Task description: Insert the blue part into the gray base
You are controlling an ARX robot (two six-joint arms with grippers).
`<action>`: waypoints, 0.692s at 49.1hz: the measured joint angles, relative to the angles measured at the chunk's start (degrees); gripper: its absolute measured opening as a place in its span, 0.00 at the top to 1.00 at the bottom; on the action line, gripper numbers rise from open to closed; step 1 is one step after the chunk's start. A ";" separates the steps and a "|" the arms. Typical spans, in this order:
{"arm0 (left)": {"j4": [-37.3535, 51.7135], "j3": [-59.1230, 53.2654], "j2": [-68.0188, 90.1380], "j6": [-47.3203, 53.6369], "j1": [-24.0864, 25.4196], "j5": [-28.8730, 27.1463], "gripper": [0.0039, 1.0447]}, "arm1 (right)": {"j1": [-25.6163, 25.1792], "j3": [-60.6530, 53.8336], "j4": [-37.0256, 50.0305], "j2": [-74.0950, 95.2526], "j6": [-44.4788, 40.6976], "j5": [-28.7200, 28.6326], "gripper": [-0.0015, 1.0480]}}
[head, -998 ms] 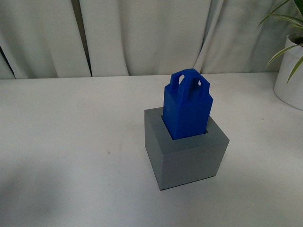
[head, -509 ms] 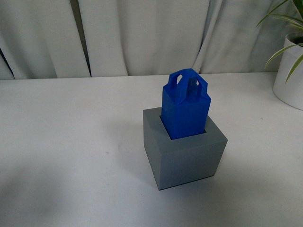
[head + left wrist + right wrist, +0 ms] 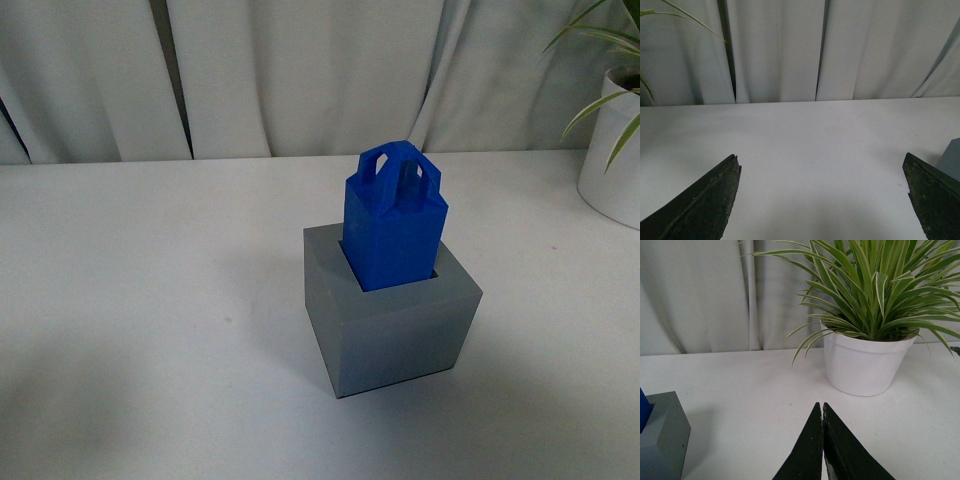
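The blue part [image 3: 395, 225] stands upright with its lower end sunk in the square recess of the gray base [image 3: 400, 325], near the middle of the table in the front view; its two arched loops point up. Neither arm shows in that view. My left gripper [image 3: 822, 162] is open over bare table, and a corner of the gray base [image 3: 952, 160] shows beside one finger. My right gripper [image 3: 821, 407] is shut with nothing in it. In the right wrist view the gray base [image 3: 662, 437] sits off to the side with a sliver of the blue part [image 3: 644, 410].
A white pot with a striped green plant [image 3: 865, 360] stands on the white table beyond the right gripper, also seen as a pot [image 3: 612, 165] at the back right in the front view. Pale curtains [image 3: 300, 70] hang behind the table's far edge.
The base with the blue part appears shifted a few pixels between frames; otherwise nothing has visibly changed.
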 joint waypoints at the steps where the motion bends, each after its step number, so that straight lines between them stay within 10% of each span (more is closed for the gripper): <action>1: 0.00 0.00 0.00 0.00 0.00 0.00 0.06 | 0.00 -0.20 -0.57 -0.76 0.02 0.00 0.98; 34: 0.00 0.00 0.00 -0.02 0.00 0.00 0.06 | 0.00 -2.54 -9.44 -12.74 0.04 -0.02 0.98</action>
